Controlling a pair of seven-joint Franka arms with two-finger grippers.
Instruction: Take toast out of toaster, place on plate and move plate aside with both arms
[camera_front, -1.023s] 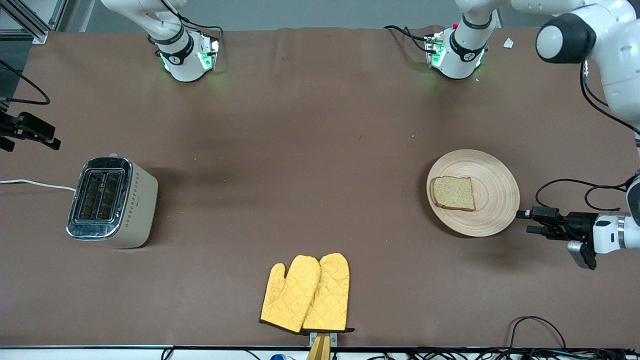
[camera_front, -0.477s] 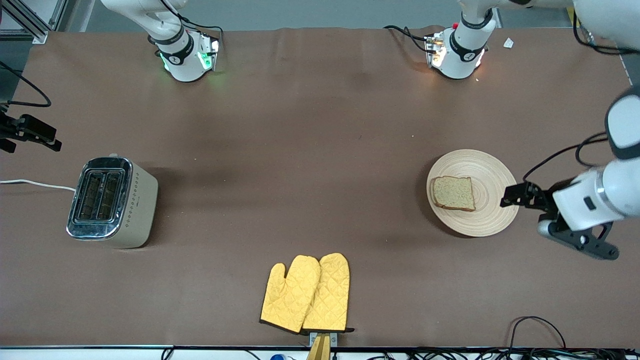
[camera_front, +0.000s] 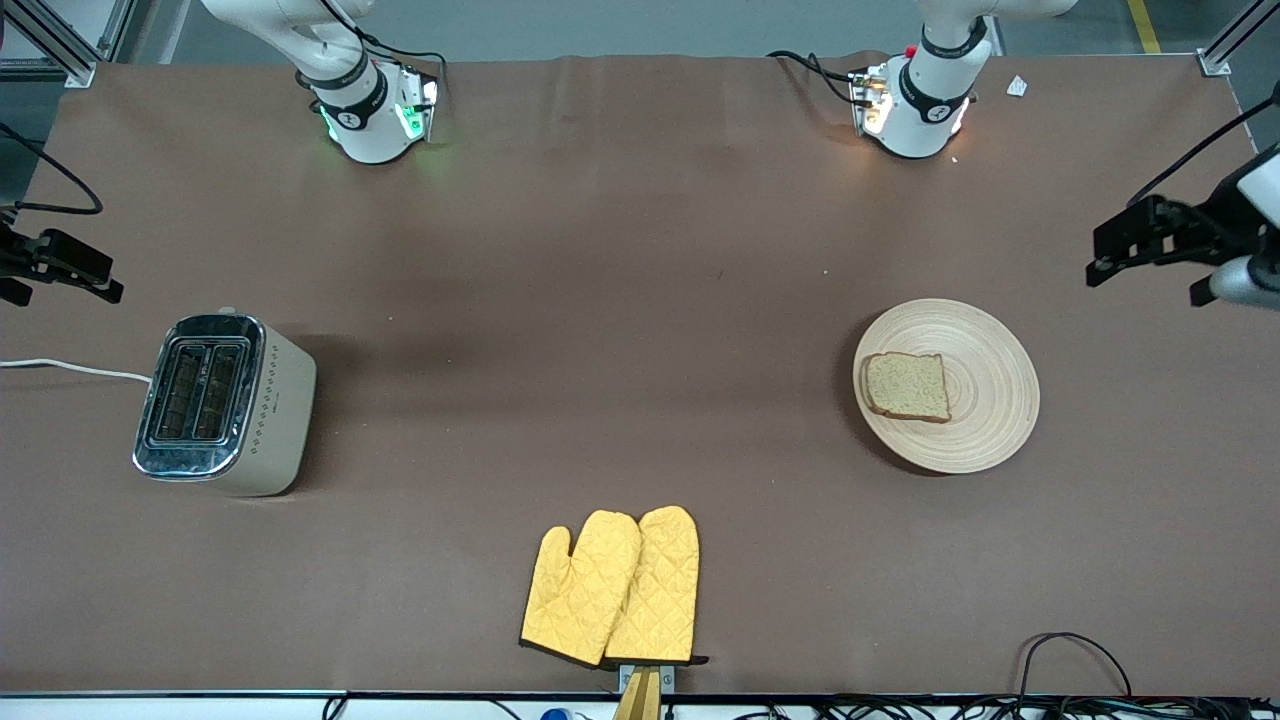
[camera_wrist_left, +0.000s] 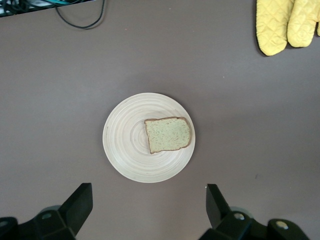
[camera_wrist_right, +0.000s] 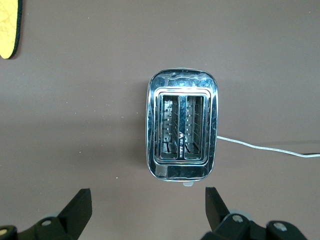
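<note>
From the front, we see the speckled tan toast slice lying on the round beige wooden plate, toward the left arm's end of the brown desk. The black left hand hangs in the air near that end of the desk, touching nothing.

In the left wrist view, the left hand is spread wide and empty, high over the plate and toast.

In the right wrist view, the right hand is also spread and empty, over the chrome-topped beige toaster.

This looks like a robot lab: two arm bases are bolted on a brown covered table, with aluminium frame and loose cables at its edges.
</note>
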